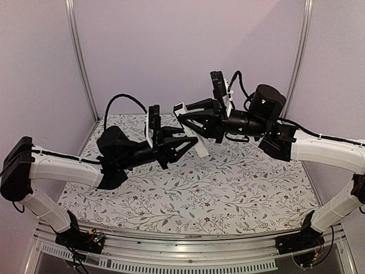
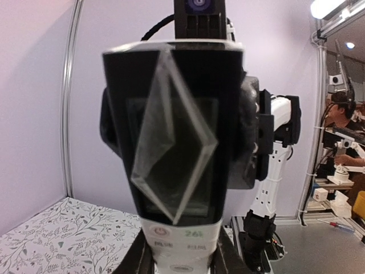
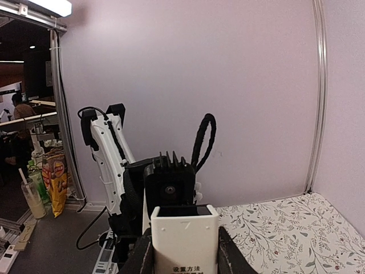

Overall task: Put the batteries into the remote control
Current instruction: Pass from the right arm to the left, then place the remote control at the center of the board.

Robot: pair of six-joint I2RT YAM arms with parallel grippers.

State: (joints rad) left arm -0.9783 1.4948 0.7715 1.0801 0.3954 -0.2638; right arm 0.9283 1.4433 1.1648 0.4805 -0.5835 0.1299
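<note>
The remote control point(image 1: 191, 132), a slim white bar, hangs in the air above the middle of the table, gripped at both ends. My left gripper point(image 1: 190, 144) is shut on its lower end. My right gripper point(image 1: 186, 117) is shut on its upper end. In the left wrist view the remote point(image 2: 177, 171) shows its dark display and white button face, held between my fingers point(image 2: 132, 260). In the right wrist view the remote point(image 3: 183, 240) shows its plain white back with printed text, held between my fingers point(image 3: 142, 258). No batteries are in view.
A floral cloth point(image 1: 188, 194) covers the table. Purple walls and metal frame posts point(image 1: 80, 63) close in the back and sides. The two wrists nearly touch in the middle. A person and benches point(image 2: 342, 131) stand outside the cell.
</note>
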